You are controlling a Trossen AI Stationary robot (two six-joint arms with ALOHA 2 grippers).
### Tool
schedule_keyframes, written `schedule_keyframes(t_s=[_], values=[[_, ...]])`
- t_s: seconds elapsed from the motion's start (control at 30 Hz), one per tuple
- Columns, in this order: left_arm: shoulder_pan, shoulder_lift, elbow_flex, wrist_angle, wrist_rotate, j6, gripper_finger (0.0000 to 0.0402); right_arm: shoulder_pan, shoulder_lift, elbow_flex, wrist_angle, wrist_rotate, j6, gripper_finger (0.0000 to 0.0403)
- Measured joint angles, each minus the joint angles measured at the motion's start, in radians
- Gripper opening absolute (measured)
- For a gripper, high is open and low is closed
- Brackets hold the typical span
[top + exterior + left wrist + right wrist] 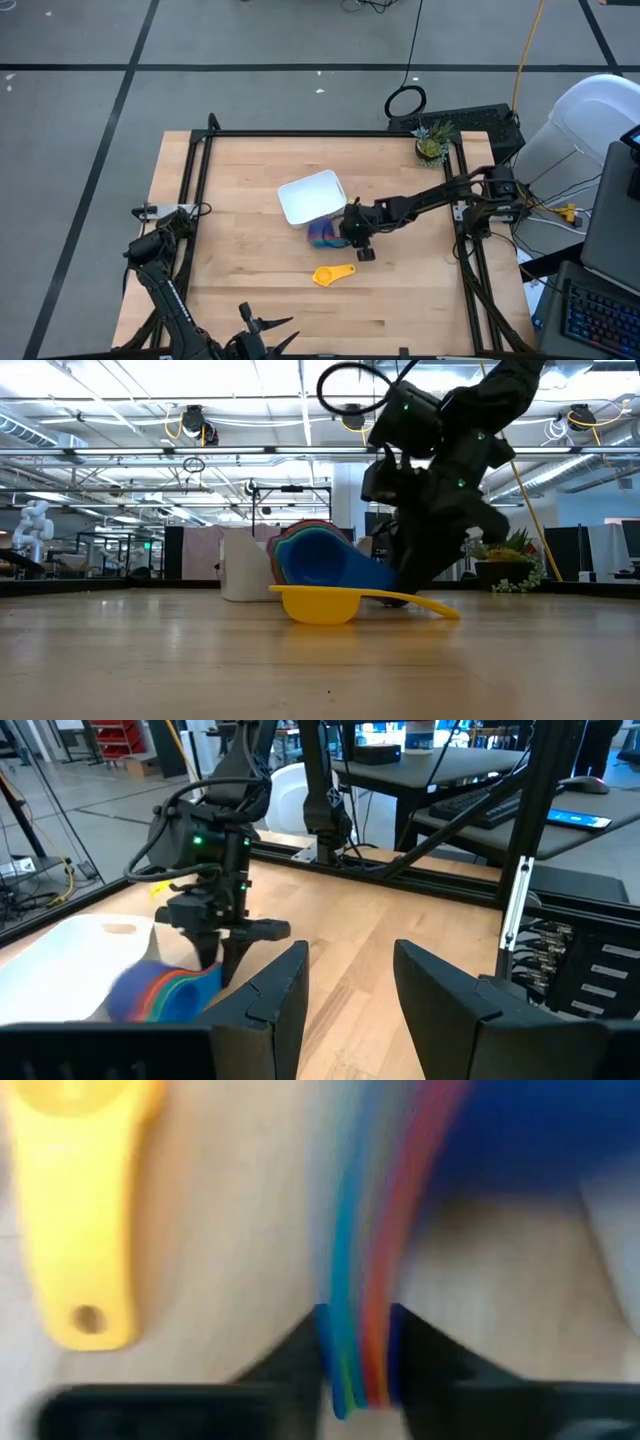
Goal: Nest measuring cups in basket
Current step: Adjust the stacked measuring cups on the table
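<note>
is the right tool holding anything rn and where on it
Yes. The right tool is shut on the stacked handles of the nested cups, near the handles' ends. The yellow cup lies loose on the table.

right arm: reached in over the table (400,290) from its right edge, stretched low toward the middle
right gripper (358,1355): fingers pinched shut on the stacked cup handles (362,1260)
left arm: sat folded by the table's front-left corner
left gripper (350,995): fingers apart, holding nothing
</note>
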Motion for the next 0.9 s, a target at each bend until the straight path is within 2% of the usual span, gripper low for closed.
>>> schedule_keyframes(t_s=[0.03,0.07,0.17,0.37,0.53,0.77,0.83,0.9], values=[[0.0,0.0,0.0,0.0,0.0,0.0,0.0152,0.003,-0.002,0.0,-0.003,-0.006,-0.006,0.0062],[0.0,0.0,0.0,0.0,0.0,-0.002,0.0152,0.007,-0.006,0.001,-0.014,-0.02,-0.012,0.0044],[0.0,0.0,0.0,0.0,0.0,-0.003,0.0152,0.021,-0.007,0.002,-0.027,-0.027,0.001,0.0046],[0.0,0.0,0.0,0.0,0.0,-0.009,0.0152,0.034,-0.028,0.002,-0.071,-0.144,0.067,0.0046],[0.0,0.0,0.0,0.001,0.0,-0.006,0.0152,0.031,-0.072,0.0,-0.071,-0.325,0.184,0.0046],[0.0,0.0,0.0,0.002,0.0,-0.003,0.0152,-0.021,-0.107,0.0,-0.049,-0.649,0.42,0.0046],[0.0,0.0,0.0,0.003,0.0,-0.003,0.0152,-0.035,-0.108,0.0,-0.048,-0.71,0.464,0.0046],[0.0,0.0,0.0,0.008,0.0,-0.003,0.0152,-0.048,-0.109,-0.008,-0.04,-0.717,0.478,0.0046]])
